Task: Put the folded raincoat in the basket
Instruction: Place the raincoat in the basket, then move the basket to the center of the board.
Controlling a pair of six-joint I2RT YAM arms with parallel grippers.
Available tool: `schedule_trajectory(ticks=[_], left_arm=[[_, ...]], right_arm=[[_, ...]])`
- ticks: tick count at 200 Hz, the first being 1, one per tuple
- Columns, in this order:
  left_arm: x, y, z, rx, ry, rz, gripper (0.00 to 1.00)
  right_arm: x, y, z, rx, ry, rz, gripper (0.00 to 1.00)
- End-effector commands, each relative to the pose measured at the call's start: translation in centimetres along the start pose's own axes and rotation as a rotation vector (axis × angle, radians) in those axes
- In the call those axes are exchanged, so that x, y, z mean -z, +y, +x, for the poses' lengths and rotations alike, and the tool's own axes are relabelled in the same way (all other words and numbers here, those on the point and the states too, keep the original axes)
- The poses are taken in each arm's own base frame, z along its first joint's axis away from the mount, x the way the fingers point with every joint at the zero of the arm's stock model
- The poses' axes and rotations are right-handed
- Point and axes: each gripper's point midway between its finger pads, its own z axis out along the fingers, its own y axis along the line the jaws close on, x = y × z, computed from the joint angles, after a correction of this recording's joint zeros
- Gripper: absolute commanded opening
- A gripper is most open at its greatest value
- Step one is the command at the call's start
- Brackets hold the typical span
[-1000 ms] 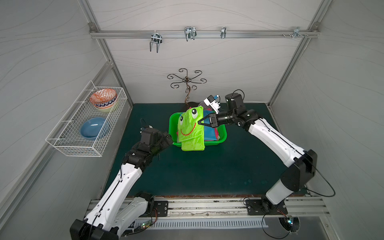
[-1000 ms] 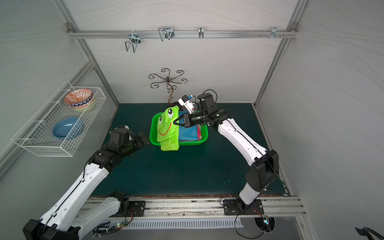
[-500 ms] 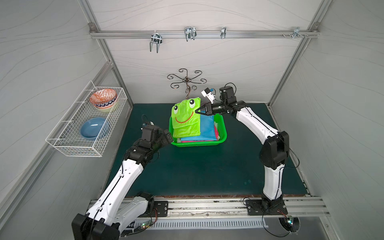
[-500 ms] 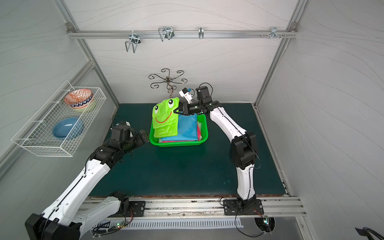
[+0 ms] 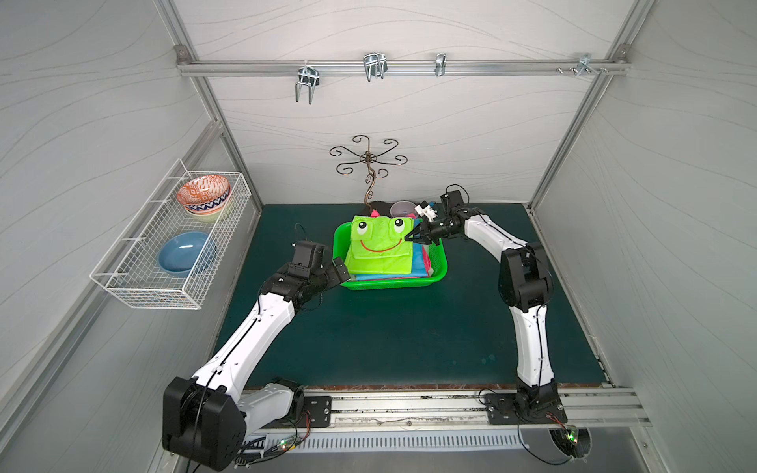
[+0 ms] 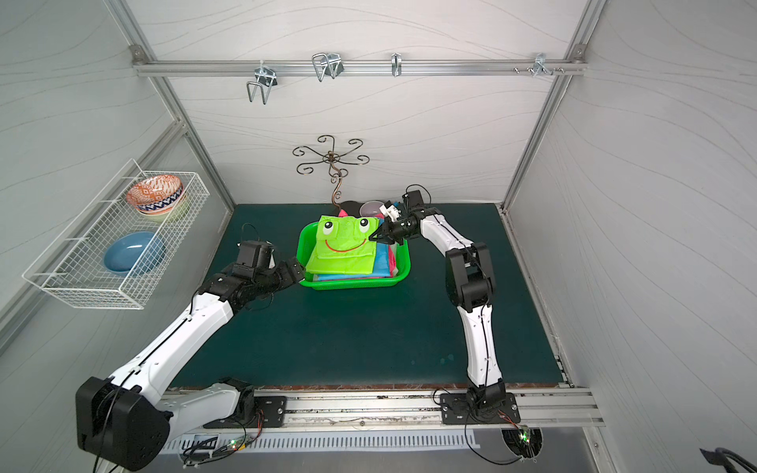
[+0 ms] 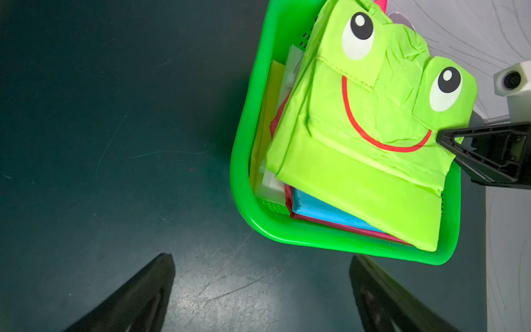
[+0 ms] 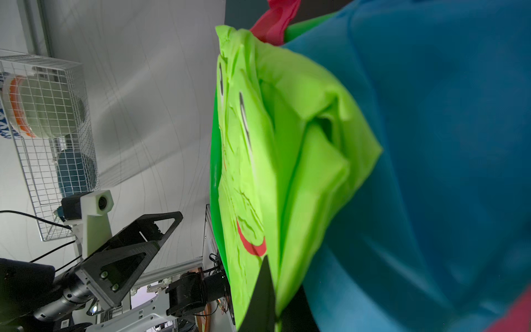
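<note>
Raincoat [image 5: 379, 250], lime green with its frog face turned up, lies inside the basket [image 5: 393, 284] on top of blue and red folded cloths [image 7: 321, 207]; it spreads out ahead of the right tool [image 5: 411, 237], whose jaws are pinched together on its edge; the left tool [image 7: 261, 257] hovers over the worktop [image 5: 389, 336] just outside the basket's corner, across the raincoat from the right tool, jaws wide apart, holding nothing.
</note>
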Motion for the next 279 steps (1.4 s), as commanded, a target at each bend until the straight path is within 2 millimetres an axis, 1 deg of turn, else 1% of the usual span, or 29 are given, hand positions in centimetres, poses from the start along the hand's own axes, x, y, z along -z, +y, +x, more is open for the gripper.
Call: schedule_trajectory(ticks=[1, 32, 38, 60, 83, 100, 133, 143, 161, 174, 184, 198, 210, 216, 226, 231, 237, 241, 246, 250, 256, 264, 279], left_arm=[[0.5, -2.0, -1.8, -0.005, -0.034, 0.069, 0.99], [0.0, -2.2, -1.4, -0.008, -0.009, 0.073, 1.0], [-0.1, -2.1, -1.4, -0.01, -0.004, 0.07, 1.0], [-0.2, -2.0, -1.3, -0.023, 0.01, 0.056, 1.0], [-0.3, -2.0, -1.5, -0.024, 0.004, 0.049, 1.0], [-0.6, -2.1, -1.6, -0.02, 0.009, 0.045, 1.0], [-1.5, -1.8, -1.5, -0.032, 0.031, 0.019, 1.0], [-1.6, -1.7, -1.6, -0.034, 0.036, 0.011, 1.0], [-1.7, -1.9, -1.9, -0.035, 0.037, 0.008, 1.0], [-1.6, -1.9, -2.4, -0.034, 0.025, -0.002, 1.0], [-1.5, -1.5, -2.8, -0.031, 0.015, -0.027, 1.0], [-1.6, -1.2, -3.1, -0.041, 0.02, -0.025, 1.0], [-1.6, -0.5, -3.9, -0.032, 0.006, -0.047, 1.0], [-1.5, -0.2, -4.2, -0.028, 0.003, -0.059, 1.0], [-1.4, -0.2, -4.9, -0.041, -0.001, -0.068, 1.0], [-1.4, -0.1, -5.2, -0.052, -0.006, -0.079, 1.0], [-1.4, 0.0, -5.6, -0.064, -0.013, -0.095, 1.0], [-1.5, 0.0, -5.9, -0.071, -0.016, -0.104, 1.0], [-1.6, 0.0, -6.2, -0.078, -0.02, -0.112, 1.0], [-1.7, 0.2, -6.4, -0.081, -0.026, -0.124, 1.0], [-1.8, 0.4, -6.7, -0.076, -0.032, -0.14, 1.0], [-2.2, 0.6, -6.9, -0.067, -0.035, -0.146, 1.0], [-2.5, 0.5, -7.1, -0.065, -0.036, -0.131, 1.0]], right_arm=[[0.7, -2.2, 0.7, -0.017, 0.045, 0.083, 0.0], [0.2, -3.7, 1.3, 0.018, 0.104, 0.148, 0.0], [0.2, -3.7, 1.4, 0.031, 0.111, 0.15, 0.0], [-0.3, -2.7, 2.0, 0.056, 0.143, 0.102, 0.0], [-1.0, -2.3, 3.0, 0.106, 0.189, 0.115, 0.0], [-1.4, -2.8, 3.4, 0.123, 0.207, 0.142, 0.0], [-1.0, -3.4, 3.0, 0.158, 0.198, 0.205, 0.0], [-0.7, -3.4, 2.7, 0.165, 0.182, 0.22, 0.13], [-0.1, -2.5, 2.0, 0.189, 0.146, 0.228, 0.28], [0.5, -1.3, 1.4, 0.208, 0.118, 0.222, 0.31], [1.0, -0.4, 1.1, 0.216, 0.099, 0.218, 0.34], [1.9, 0.9, 0.7, 0.229, 0.071, 0.217, 0.36], [2.8, 2.1, 0.3, 0.244, 0.035, 0.229, 0.38], [3.3, 2.7, 0.1, 0.254, 0.015, 0.24, 0.42], [4.2, 3.5, 0.0, 0.264, -0.016, 0.263, 0.44], [4.7, 3.8, -0.1, 0.265, -0.034, 0.277, 0.49], [5.3, 4.3, -0.2, 0.268, -0.059, 0.294, 0.5], [5.7, 4.4, -0.2, 0.269, -0.075, 0.307, 0.56], [6.1, 4.5, -0.1, 0.267, -0.097, 0.331, 0.61], [6.5, 4.2, -0.1, 0.259, -0.115, 0.367, 0.64], [6.9, 3.7, 0.3, 0.252, -0.133, 0.427, 0.65], [7.7, 2.7, 0.7, 0.247, -0.159, 0.534, 0.68], [8.7, 0.7, 1.9, 0.24, -0.183, 0.698, 0.71]])
